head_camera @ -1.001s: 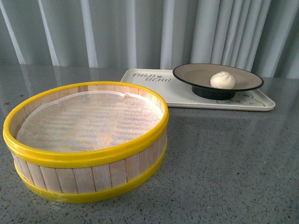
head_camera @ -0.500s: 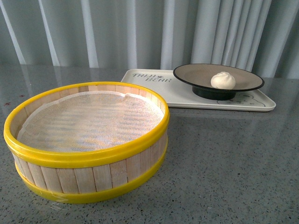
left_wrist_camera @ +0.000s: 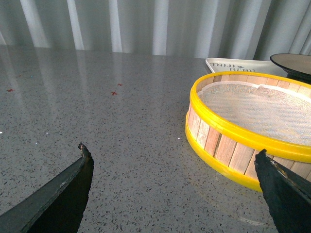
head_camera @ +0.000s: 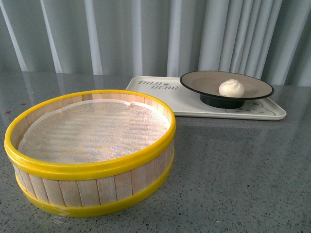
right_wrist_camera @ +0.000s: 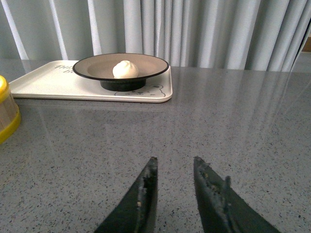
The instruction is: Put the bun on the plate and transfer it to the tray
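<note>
A speckled grey stone table [head_camera: 233,165] fills the lower frame, with pale pleated curtains [head_camera: 146,34] across the top. At lower left stands a yellow-rimmed wooden steamer basket [head_camera: 92,194] (only a white mesh liner [head_camera: 92,128] inside). At upper right the cream tray [head_camera: 160,94] carries the plate [head_camera: 204,82], and the bun [head_camera: 231,88] sits in the plate. The left gripper [left_wrist_camera: 172,162] is spread wide above bare table; the right gripper [right_wrist_camera: 174,165] shows its fingers partly open, holding nothing.
</note>
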Controlling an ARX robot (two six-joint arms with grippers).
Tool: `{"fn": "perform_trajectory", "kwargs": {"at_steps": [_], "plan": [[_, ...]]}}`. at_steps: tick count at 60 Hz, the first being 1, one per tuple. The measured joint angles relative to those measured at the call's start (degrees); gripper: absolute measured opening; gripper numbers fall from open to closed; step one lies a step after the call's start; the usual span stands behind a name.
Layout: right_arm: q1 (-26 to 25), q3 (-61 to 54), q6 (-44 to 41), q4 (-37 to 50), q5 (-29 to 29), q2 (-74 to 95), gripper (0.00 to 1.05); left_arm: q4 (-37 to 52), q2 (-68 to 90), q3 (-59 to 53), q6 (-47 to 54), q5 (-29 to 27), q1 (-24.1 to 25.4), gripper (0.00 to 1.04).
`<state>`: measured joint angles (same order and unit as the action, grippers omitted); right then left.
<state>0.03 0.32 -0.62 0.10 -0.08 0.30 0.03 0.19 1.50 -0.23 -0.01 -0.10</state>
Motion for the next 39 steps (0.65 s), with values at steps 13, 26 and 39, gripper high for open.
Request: {"fn": "perform_trajectory", "kwargs": {"at_steps": [13,26,39], "plan": [[0.0,0.0,0.0,0.0,0.0,0.0,0.61,0.0,0.0,0.0,0.0,0.0,0.0,0.98],[0.0,0.0,0.0,0.0,0.0,0.0,0.96,0.0,0.0,0.0,0.0,0.0,0.0,0.98],[0.0,0.0,0.1,0.0,0.0,0.0,0.96,0.0,0.0,0.0,0.0,0.0,0.0,0.98]]}}
